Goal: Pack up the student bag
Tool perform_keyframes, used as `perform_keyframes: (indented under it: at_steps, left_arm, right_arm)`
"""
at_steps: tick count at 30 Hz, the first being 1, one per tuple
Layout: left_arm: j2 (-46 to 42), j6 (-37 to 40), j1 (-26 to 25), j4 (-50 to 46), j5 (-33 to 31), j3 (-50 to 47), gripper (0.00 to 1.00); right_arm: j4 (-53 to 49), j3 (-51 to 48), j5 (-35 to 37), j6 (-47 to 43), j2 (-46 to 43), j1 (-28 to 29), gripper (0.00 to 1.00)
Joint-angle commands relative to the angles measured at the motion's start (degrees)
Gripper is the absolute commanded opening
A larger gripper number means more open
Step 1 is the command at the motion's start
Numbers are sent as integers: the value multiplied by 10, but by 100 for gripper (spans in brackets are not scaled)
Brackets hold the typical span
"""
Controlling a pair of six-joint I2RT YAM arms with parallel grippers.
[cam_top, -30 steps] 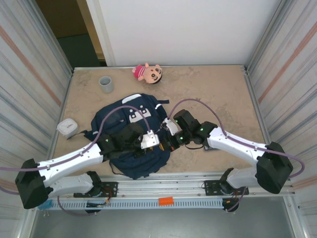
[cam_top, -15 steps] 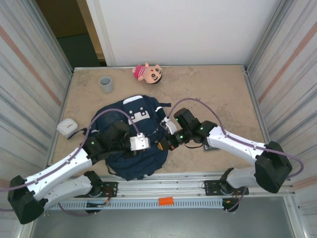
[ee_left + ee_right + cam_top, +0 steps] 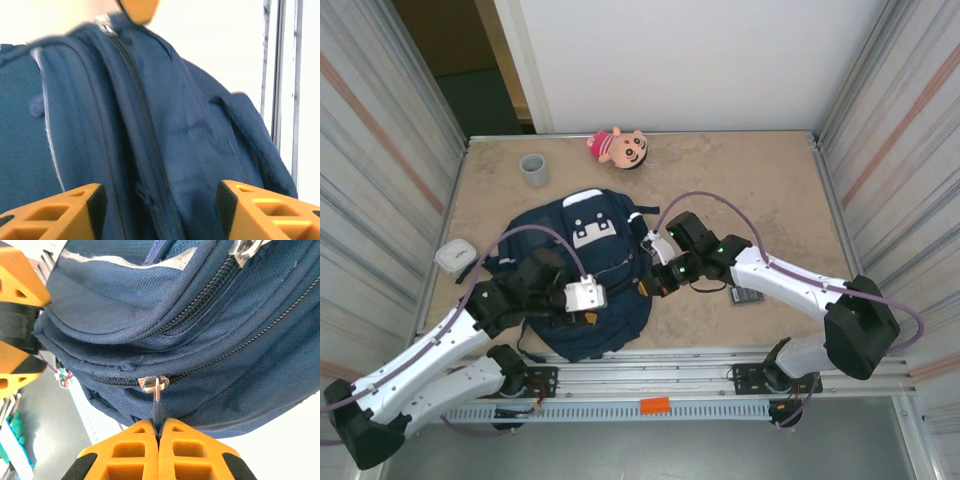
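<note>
The right gripper's fingers point(image 3: 200, 450) are pressed together on the zipper pull point(image 3: 157, 395) of the student bag point(image 3: 210, 335), which rises straight from their tips to its metal slider on the lower of two zip lines; the navy fabric bulges just beyond them. The left gripper point(image 3: 157, 212) stands with its fingers point(image 3: 55, 212) wide apart and nothing pinched between them, the bag's side and a long closed zip directly ahead of the gap. From above, the student bag point(image 3: 595, 260) lies flat on the table point(image 3: 760, 190) towards the near left, the left gripper over its near part and the right gripper point(image 3: 655, 285) at its right edge. A small white case point(image 3: 457, 257) sits just left of the bag. Farther back stand a grey cup point(image 3: 534, 170) and, near the far edge, a pink plush doll point(image 3: 618, 147), both apart from the bag.
</note>
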Motion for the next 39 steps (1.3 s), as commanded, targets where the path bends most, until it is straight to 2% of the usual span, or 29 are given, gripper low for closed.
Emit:
perform_keyframes:
  at_steps: [1, 4, 8, 10, 11, 14, 18, 20, 24, 30, 39]
  left_arm:
    - [8, -148, -24, 96, -48, 17, 66]
    - [34, -204, -43, 155, -74, 12, 70]
    - [94, -209, -73, 170, -105, 18, 73]
    - [128, -209, -83, 172, -120, 28, 72]
    - [141, -210, -86, 174, -122, 31, 69]
    - [166, -211, -88, 190, -122, 33, 40]
    - [150, -182, -88, 203, -78, 21, 11]
    - [123, -157, -88, 207, -52, 4, 6]
    - [57, -115, -88, 211, -17, -32, 2]
    - [-26, -79, -88, 209, 20, -61, 0]
    - [-84, -50, -86, 196, 102, -69, 0]
  right_arm:
    - [7, 22, 12, -14, -7, 9, 0]
    - [10, 19, 10, -12, -18, 10, 0]
    - [7, 18, 8, -12, -28, 9, 0]
    - [7, 16, 7, -12, -32, 9, 0]
    - [9, 16, 5, -11, -33, 9, 0]
    - [11, 9, 8, -8, -35, 8, 0]
    - [1, 2, 16, -3, -25, -21, 0]
    - [4, -3, 12, -4, -20, -40, 0]
    - [9, 1, 2, -13, -5, -77, 0]
    - [10, 25, -11, -21, 38, -125, 0]
    - [14, 62, 17, -23, 100, -170, 0]
